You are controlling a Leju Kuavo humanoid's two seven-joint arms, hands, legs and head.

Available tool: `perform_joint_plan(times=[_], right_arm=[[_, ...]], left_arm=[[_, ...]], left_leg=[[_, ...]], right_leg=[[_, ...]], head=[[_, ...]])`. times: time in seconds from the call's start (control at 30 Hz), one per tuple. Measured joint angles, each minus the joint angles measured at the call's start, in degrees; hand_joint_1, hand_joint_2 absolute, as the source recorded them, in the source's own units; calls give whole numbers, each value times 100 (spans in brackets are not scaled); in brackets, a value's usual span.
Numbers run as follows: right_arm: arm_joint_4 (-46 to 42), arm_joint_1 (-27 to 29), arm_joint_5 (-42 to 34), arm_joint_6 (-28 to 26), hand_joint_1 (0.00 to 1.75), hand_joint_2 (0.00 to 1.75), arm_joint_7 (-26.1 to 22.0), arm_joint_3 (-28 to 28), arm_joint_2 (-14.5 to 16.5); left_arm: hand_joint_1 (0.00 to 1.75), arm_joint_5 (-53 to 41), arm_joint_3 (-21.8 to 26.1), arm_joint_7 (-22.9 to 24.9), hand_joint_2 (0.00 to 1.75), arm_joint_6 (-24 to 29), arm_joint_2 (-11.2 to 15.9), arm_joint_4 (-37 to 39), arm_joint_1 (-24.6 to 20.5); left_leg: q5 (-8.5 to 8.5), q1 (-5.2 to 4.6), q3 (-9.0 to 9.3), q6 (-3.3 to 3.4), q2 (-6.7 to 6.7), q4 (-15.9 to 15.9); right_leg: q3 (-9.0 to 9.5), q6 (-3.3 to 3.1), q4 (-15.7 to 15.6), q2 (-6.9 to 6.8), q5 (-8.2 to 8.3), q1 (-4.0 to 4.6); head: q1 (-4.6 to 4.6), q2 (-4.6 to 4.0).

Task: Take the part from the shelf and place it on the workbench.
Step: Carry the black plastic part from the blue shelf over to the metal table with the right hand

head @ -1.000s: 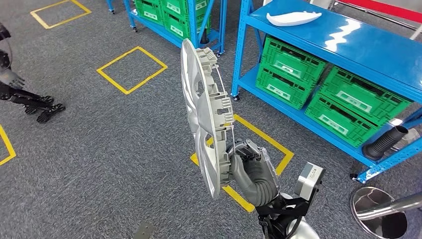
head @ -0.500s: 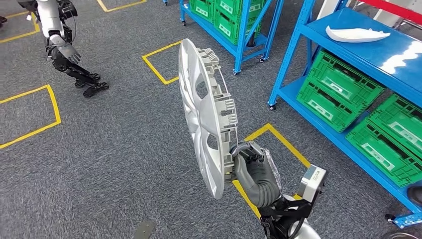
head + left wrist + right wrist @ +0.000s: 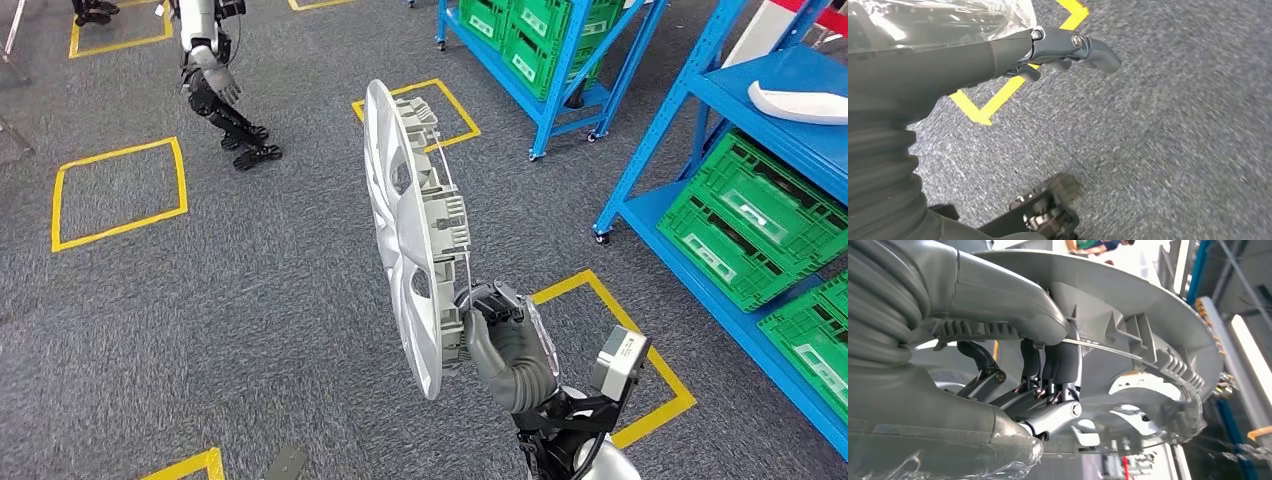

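My right hand [image 3: 490,325] is dark grey, with a thick, smooth, lighter grey thumb and slimmer dark fingers [image 3: 1040,365] hinged on small silver pins and screws. Behind it sits a grey ribbed cover, like a bellows, running into my wrist. A crinkled clear plastic film wraps part of the palm casing. On my right forearm a small grey box with a pale label is strapped by black brackets, with thin black cables looping below, above a rounded silver arm shell. My left hand [image 3: 1058,50] has the same dark glossy casing, ribbed grey cuff and dark fingers [image 3: 1095,50] joined by round silver screw heads.
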Motion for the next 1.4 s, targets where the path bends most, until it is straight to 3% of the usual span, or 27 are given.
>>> perform_joint_plan(times=[0.07,0.1,0.13,0.2,0.27,0.3,0.33,0.37,0.43,0.5,0.57,0.6,0.67,0.73,0.8,0.83,0.9,0.97,1.0,1.07,1.1,1.17,1.23,1.27,1.3,1.33,1.4], right_arm=[[0,-9,0,1,175,175,0,-2,1],[0,-14,0,1,175,175,-1,-3,1],[0,-16,0,2,175,175,-2,-4,1],[2,-8,-1,2,175,175,-2,-5,-1],[5,-1,-2,3,175,175,-1,-4,-2],[6,0,-2,3,175,175,-1,-4,-2],[7,0,-2,4,175,175,-1,-3,-2],[7,-1,-2,6,175,175,-1,-2,-2],[10,-1,-3,9,175,175,2,-1,-2],[14,-7,-14,14,175,175,10,0,-3],[15,-20,-31,19,175,175,17,1,-1],[16,-25,-39,20,175,175,23,1,2],[18,-29,-47,24,175,175,39,2,10],[23,-30,-50,26,175,175,59,4,13],[28,-30,-50,27,175,175,70,5,13],[30,-30,-51,27,175,175,71,6,14],[31,-32,-52,31,175,175,75,7,15],[31,-36,-58,34,175,175,81,7,14],[31,-39,-62,38,175,175,86,7,14],[30,-49,-68,48,175,175,91,8,15],[30,-59,-68,52,175,175,94,8,15],[31,-78,-68,56,175,175,96,5,14],[34,-80,-68,57,175,175,98,4,13],[36,-77,-68,57,175,175,99,5,11],[37,-75,-68,58,175,175,99,5,11],[38,-75,-68,58,175,175,99,6,11],[38,-77,-68,61,175,175,99,6,11]], left_arm=[[0,1,0,0,175,-1,2,0,15],[0,1,-1,-1,175,-1,2,0,21],[0,2,-1,-3,175,0,3,0,21],[0,2,0,-13,175,1,1,0,3],[0,2,1,-22,175,0,-2,0,-3],[0,3,1,-23,175,-1,-3,0,1],[0,3,1,-24,175,0,-3,0,4],[0,4,1,-24,175,0,-5,0,5],[0,9,1,-24,175,1,-12,0,1],[0,21,1,-26,175,-1,-21,0,1],[0,34,0,-30,175,-1,-21,1,23],[0,41,-1,-31,175,1,-19,1,39],[0,54,-3,-32,175,4,-13,1,40],[0,61,-4,-24,175,6,-17,0,22],[0,72,-4,-7,175,8,-17,1,27],[0,76,-4,-1,175,8,-16,1,34],[0,79,-5,2,175,15,-13,2,39],[0,82,-5,10,175,28,-13,2,26],[0,86,-4,16,175,36,-13,2,24],[0,106,-4,37,175,52,-11,3,37],[0,119,-4,45,175,61,-10,4,52],[0,137,-4,54,175,77,-6,5,63],[0,143,-4,55,175,87,-5,5,54],[0,145,-4,55,175,91,-6,5,52],[0,149,-4,55,175,91,-7,5,54],[0,152,-4,55,175,92,-7,5,57],[0,155,-4,55,175,93,-8,4,57]], left_leg=[[-4,-5,-16,106,-119,-28],[-3,4,-7,145,-189,-41],[2,15,5,189,-261,-55],[3,16,18,252,-410,-66],[-3,-11,22,283,-577,-64],[-6,-24,30,290,-666,-62],[-10,-34,42,291,-756,-59],[-17,-40,57,289,-850,-53],[-31,-35,54,267,-1021,-24],[-21,-3,-5,211,-1158,-1],[1,29,-47,136,-1273,-14],[-12,22,-54,99,-1228,-4],[-179,0,-171,28,-927,268],[-477,25,-493,-42,-627,932],[-584,80,-750,-96,-559,1424],[-497,103,-744,-116,-546,1400],[-115,124,-411,-135,-409,737],[95,73,-94,-82,-164,105],[94,43,-44,-34,-96,-14],[72,11,-57,78,-174,-33],[74,16,-56,114,-235,-46],[80,35,-42,194,-357,-73],[74,32,-36,249,-486,-78],[70,20,-33,262,-561,-76],[66,7,-28,269,-644,-73],[62,-3,-20,272,-732,-69],[49,-10,3,263,-913,-54]], right_leg=[[44,69,-23,-111,-37,2],[53,95,8,-60,-92,-10],[9,107,140,70,-197,-22],[-289,92,760,422,-515,-29],[-701,64,1477,564,-733,-14],[-814,49,1610,580,-686,-5],[-826,28,1527,598,-527,2],[-736,1,1224,644,-272,8],[-485,-44,519,915,140,-1],[-361,-43,173,1110,225,1],[-324,-47,85,1025,209,8],[-293,-68,47,956,218,-1],[-202,-117,-33,786,226,-29],[-141,-146,-49,606,198,-22],[-103,-141,-42,434,158,-24],[-81,-127,-39,359,137,-28],[-12,-82,-33,217,78,-37],[48,-13,-28,95,19,-13],[65,21,-33,41,1,3],[96,86,-65,-67,-19,12],[113,118,-64,-49,-51,0],[17,150,190,198,-249,-27],[-351,134,909,499,-590,-32],[-577,124,1306,556,-715,-26],[-747,111,1560,578,-736,-20],[-821,94,1597,591,-634,-15],[-674,49,1047,684,-157,-12]], head=[[21,0],[29,0],[43,0],[83,0],[103,0],[106,0],[105,0],[105,0],[92,0],[83,0],[96,0],[96,0],[64,0],[28,0],[25,0],[25,0],[25,0],[18,0],[22,0],[34,0],[48,0],[73,0],[105,0],[114,0],[115,0],[114,0],[115,0]])
